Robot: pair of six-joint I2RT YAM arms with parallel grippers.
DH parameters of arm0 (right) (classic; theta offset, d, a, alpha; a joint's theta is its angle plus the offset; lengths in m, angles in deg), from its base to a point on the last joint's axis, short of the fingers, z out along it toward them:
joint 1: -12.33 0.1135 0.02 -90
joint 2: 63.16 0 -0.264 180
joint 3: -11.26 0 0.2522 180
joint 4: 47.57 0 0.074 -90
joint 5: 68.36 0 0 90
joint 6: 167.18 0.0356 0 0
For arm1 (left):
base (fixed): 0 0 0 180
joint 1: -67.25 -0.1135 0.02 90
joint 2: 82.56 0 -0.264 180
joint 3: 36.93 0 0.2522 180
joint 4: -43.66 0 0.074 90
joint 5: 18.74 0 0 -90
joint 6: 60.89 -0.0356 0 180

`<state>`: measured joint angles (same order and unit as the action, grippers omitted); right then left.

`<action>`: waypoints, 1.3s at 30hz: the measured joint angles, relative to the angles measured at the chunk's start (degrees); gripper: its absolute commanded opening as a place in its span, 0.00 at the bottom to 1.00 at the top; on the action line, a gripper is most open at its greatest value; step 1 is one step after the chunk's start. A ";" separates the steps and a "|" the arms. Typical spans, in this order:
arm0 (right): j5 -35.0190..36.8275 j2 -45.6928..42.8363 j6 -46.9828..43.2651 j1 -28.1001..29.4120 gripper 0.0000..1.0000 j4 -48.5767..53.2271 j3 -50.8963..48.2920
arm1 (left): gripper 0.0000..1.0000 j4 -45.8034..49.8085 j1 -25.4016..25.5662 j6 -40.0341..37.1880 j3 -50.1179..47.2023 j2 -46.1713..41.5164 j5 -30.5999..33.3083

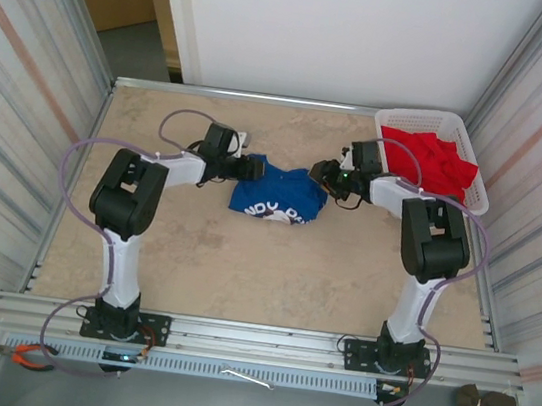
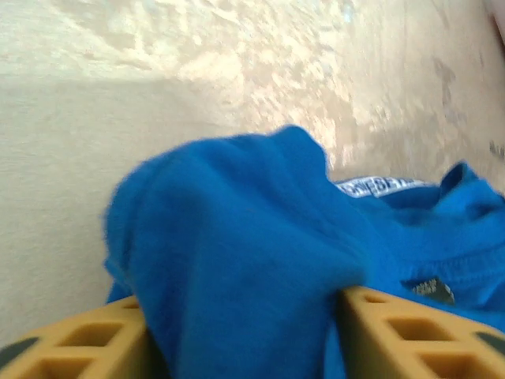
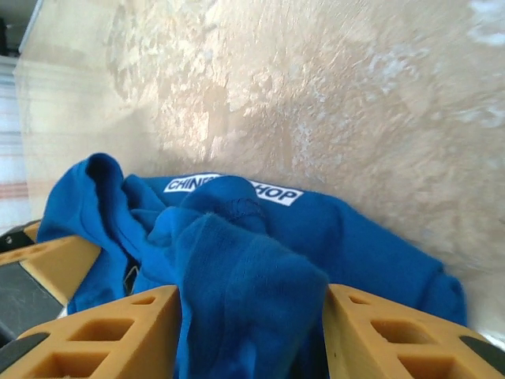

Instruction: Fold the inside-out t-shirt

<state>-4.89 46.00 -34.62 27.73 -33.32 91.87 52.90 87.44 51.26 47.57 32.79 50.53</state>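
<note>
Royal-blue cotton inside-out t-shirt (image 1: 277,196) lies crumpled mid beige worktop (image 1: 240,280), a wad of it between the parted fingers of the left tool (image 1: 253,168) and of the right tool (image 1: 323,175); whether either pinches it I cannot tell. Risk: cloth snagging on a finger could drag the heap into a worse tangle

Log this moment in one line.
t-shirt: crumpled mid-table, not folded | left claw: fabric between jaws, grip unclear | right claw: same | red garment: in basket
</note>
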 measured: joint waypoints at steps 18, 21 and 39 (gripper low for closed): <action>2.95 -9.70 -1.07 9.16 0.33 0.31 -5.09 | 0.72 -4.94 -5.81 8.74 -19.96 -17.51 -5.22; 2.86 -6.12 -1.07 7.74 0.33 -0.26 -5.84 | 0.73 -6.32 -5.44 10.12 -21.27 -15.98 -6.95; -0.46 -21.64 -1.27 5.29 0.49 2.64 -9.44 | 0.14 -21.44 -0.94 20.20 -21.70 -5.84 -15.26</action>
<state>-5.35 24.36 -35.89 33.02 -30.68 82.43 31.46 86.50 71.46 25.86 26.95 35.27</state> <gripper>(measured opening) 0.483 0.324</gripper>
